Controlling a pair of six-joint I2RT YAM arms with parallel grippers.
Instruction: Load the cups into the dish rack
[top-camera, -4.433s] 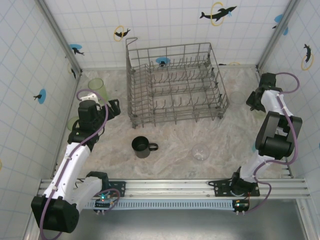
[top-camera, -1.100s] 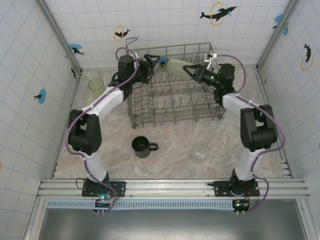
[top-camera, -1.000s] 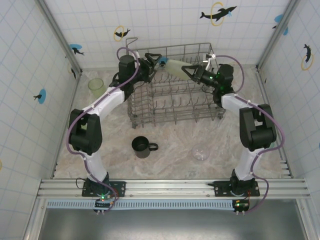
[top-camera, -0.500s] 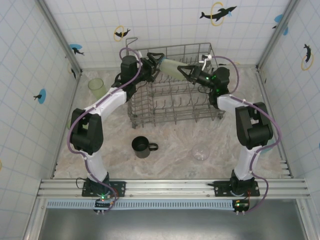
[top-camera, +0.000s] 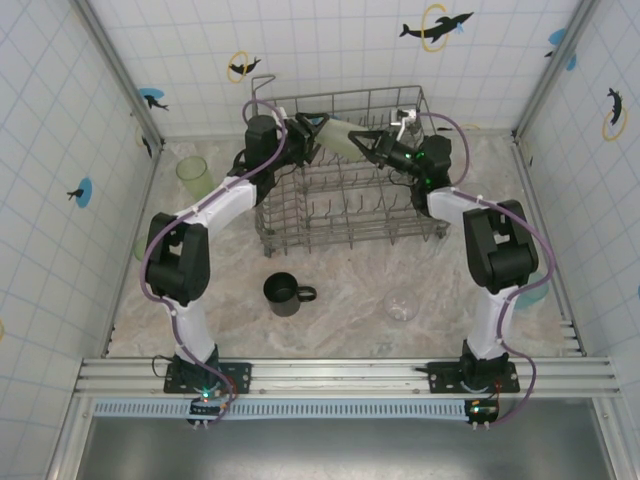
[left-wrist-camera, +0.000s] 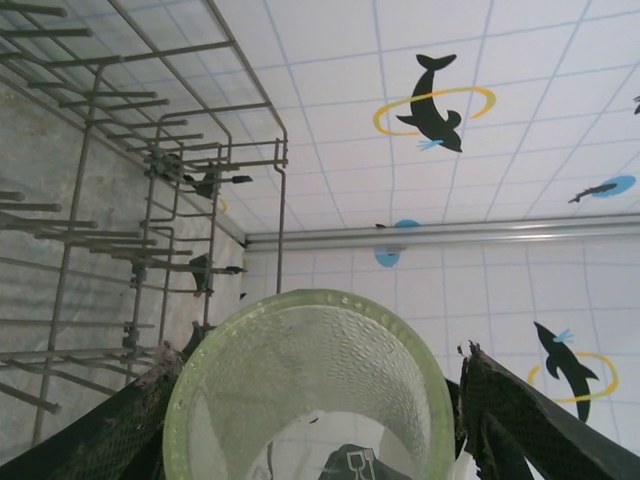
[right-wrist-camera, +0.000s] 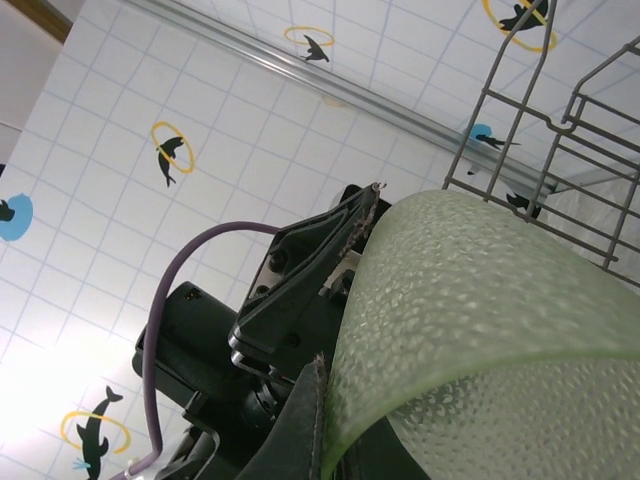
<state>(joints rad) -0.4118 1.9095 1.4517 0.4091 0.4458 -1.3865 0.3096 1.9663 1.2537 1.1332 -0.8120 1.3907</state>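
Note:
A light green tumbler hangs lying on its side above the back of the grey wire dish rack. My left gripper is closing on its left end and my right gripper is shut on its right end. In the left wrist view the tumbler sits between both dark fingers. In the right wrist view my right finger presses the tumbler, and the left gripper's finger lies against its far end. A black mug and a clear glass stand on the table in front of the rack.
Another green tumbler stands at the back left, near the wall. The rack's rear wires rise close under the held tumbler. Tiled walls close in the table on three sides.
Both grippers and the tumbler between them have come together over the rack's back edge. 4.4 s ago both arms were apart at the table's sides.

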